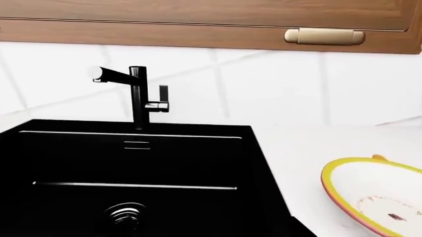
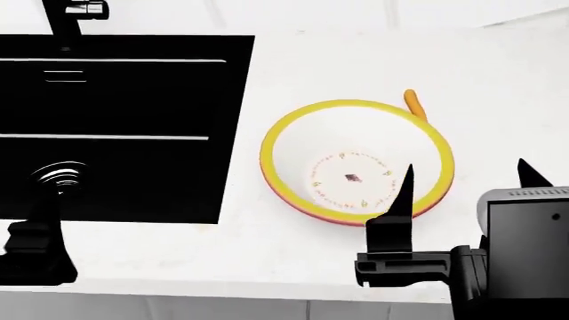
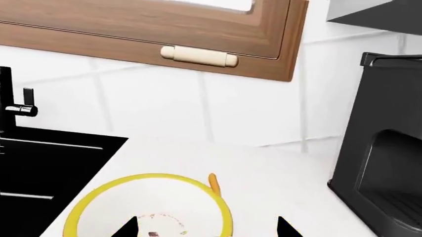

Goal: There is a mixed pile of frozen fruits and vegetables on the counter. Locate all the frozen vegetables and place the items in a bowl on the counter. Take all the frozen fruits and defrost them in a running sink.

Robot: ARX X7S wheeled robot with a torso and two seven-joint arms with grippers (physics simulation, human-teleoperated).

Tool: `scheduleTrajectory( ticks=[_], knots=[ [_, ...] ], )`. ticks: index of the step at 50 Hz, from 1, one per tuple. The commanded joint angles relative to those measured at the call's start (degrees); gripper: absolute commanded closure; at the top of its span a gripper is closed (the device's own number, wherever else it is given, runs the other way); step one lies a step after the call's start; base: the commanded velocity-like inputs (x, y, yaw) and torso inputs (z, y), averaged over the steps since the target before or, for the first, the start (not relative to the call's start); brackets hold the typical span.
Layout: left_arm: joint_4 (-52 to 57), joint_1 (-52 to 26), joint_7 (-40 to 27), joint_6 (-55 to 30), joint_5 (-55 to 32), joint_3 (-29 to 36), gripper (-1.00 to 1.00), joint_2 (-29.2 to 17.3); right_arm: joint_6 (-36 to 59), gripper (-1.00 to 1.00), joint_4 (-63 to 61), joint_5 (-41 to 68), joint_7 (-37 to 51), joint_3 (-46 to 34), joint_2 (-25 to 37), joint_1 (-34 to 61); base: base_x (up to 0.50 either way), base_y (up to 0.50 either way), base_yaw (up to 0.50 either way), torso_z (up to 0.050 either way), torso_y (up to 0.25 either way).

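Hovering my right gripper (image 2: 465, 180) — jaws spread, empty — near the bowl (image 2: 356, 160).
Bowl sits right of the sink (image 2: 124, 127); likely rigid, slick-glazed — I'd pinch its yellow rim.

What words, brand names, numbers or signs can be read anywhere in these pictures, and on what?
None can be read.
The wide shallow yellow-rimmed bowl has only a ring of small dots and a dark centre mark, too small to tell.
The tall black faucet, the black machine and the wooden cabinet front bear no lettering.
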Motion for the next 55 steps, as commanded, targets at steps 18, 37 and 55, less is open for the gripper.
scheduleTrajectory(
  ticks=[18,37,55],
  knots=[
    [-0.85,0.81,-1.07,2.33,-2.65,-2.23,-1.00,-0.81,0.17,-1.00,1.42,2.46,1.08,0.69,0.11,-0.09,0.50,-0.13,0.00,0.000,0.000],
    [-0.73,1.14,-2.90,2.55,-5.58,-3.09,-1.00,-1.84,4.66,-1.00,1.64,6.78,1.86,2.48,-0.36,3.91,0.48,-0.20,0.00,0.000,0.001],
    [-0.09,0.27,-4.31,0.53,-9.26,-5.32,-1.00,-2.83,3.79,-1.00,27.60,24.53,12.00,-5.96,5.06,18.64,0.01,0.00,0.00,0.000,0.001]
  ],
)
